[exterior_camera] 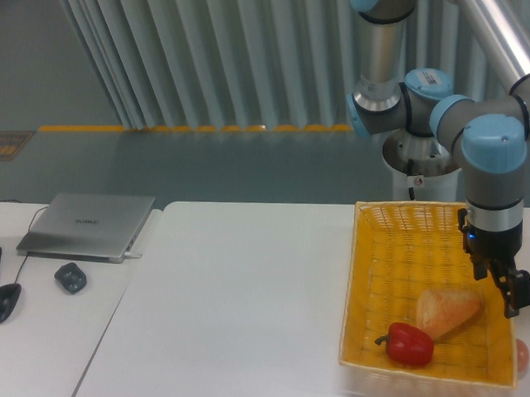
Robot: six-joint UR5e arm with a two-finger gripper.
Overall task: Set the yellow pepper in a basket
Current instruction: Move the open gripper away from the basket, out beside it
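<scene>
we start nearest the camera. the red pepper point(409, 343) lies inside the basket point(367, 280) against its front wall, below and to the left of the claw point(504, 290) as the camera sees it. touching it, just left of the claw, rests the bread roll point(448, 311). both sit on the woven floor, which the flaring sides keep them from rolling off.

the claw hangs low over the right side of the basket, pointing down, near the right wall. its fingers are apart; they read as two dark shapes. only the yellow basket shows between them.

the yellow pepper is not visible anywhere. a small pinkish round thing point(522, 354) shows outside the basket, below and right of the claw; we cannot identify it.

far left of the claw sit a laptop point(88, 225), a mouse point(4, 301) and a small dark object point(71, 277).
</scene>
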